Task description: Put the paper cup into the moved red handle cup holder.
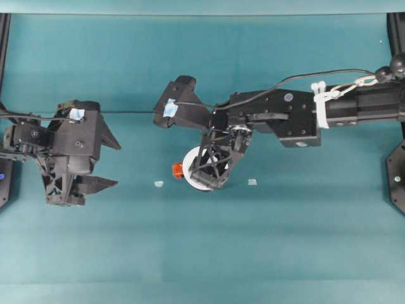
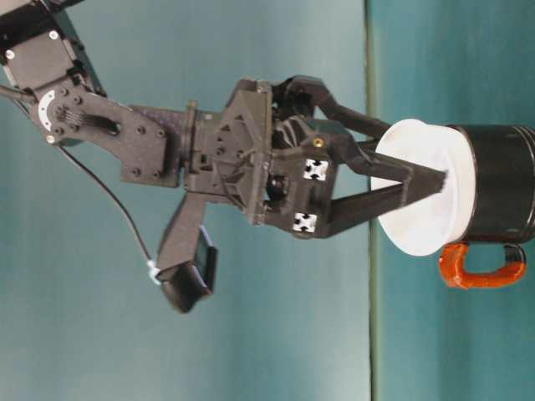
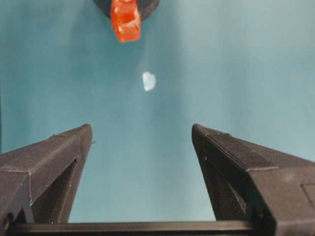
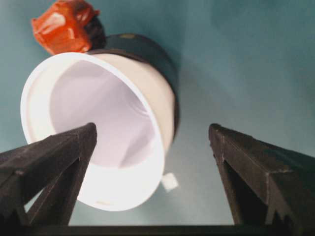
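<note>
White paper cup (image 4: 98, 132) sits in the red handle cup holder (image 2: 501, 192); right gripper (image 4: 152, 142) spread astride its rim, left gripper (image 3: 141, 142) apart, empty.

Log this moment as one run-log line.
paper cup: seated in red handle cup holder | right tool: open, one finger inside the cup | left tool: open, empty, apart from the holder

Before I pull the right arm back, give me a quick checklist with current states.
1. Paper cup seated in the red handle cup holder: ok, lower part inside, rim above.
2. Right end effector open: ok, fingers spread.
3. Fingers clear of the cup: not ok, one finger reaches inside the rim.
4. Holder upright on the table: ok.
5. Left end effector open, empty and apart: ok.
</note>
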Available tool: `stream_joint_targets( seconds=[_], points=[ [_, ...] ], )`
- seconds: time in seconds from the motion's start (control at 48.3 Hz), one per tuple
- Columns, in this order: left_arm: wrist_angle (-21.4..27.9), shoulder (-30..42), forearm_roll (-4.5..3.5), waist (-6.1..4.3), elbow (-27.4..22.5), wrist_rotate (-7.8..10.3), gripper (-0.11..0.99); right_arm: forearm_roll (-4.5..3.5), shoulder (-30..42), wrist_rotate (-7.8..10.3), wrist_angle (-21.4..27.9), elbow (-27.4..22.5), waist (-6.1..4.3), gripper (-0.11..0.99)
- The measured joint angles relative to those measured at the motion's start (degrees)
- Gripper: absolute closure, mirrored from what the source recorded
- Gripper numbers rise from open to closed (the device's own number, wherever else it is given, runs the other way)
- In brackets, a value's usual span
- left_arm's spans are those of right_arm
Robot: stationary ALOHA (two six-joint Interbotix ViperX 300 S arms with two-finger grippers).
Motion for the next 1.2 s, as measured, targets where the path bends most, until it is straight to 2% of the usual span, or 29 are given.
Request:
stream_joint_targets(
  seconds=[0.124,0.186,0.497,0.621,0.787,0.849,0.953,1.201],
  points=[
    [0.0,-0.2,0.00,0.00,0.0,-0.18,-0.01,-1.49,-2.0,0.00,0.7,-0.1,0.09,0.02],
    [0.0,-0.4,0.00,-0.09,0.0,-0.09,-0.01,-1.93,-3.3,0.00,1.1,-0.1,0.09,0.02],
    [0.3,-2.5,0.00,0.00,1.2,0.00,-0.01,-3.08,-11.9,-1.32,0.4,3.3,0.18,0.02],
    [0.4,-3.4,0.00,0.00,1.6,0.00,-0.01,-3.25,-15.4,-2.72,-0.7,6.2,0.35,0.02],
    [0.4,-3.6,0.00,0.00,1.7,-0.53,-0.01,-3.25,-19.3,-4.39,-4.7,9.6,1.23,0.02],
    [0.4,-3.6,0.00,0.00,1.7,-1.23,-0.01,-3.25,-20.9,-4.66,-6.9,10.7,1.41,0.02],
    [0.3,-3.6,0.00,-0.09,1.8,-1.14,-0.01,-3.34,-23.8,-5.19,-10.6,13.7,1.58,0.02],
    [0.4,-3.6,-0.09,0.00,1.9,-1.41,-0.01,-3.25,-30.8,-5.71,-19.5,21.2,2.72,0.02]
  ],
)
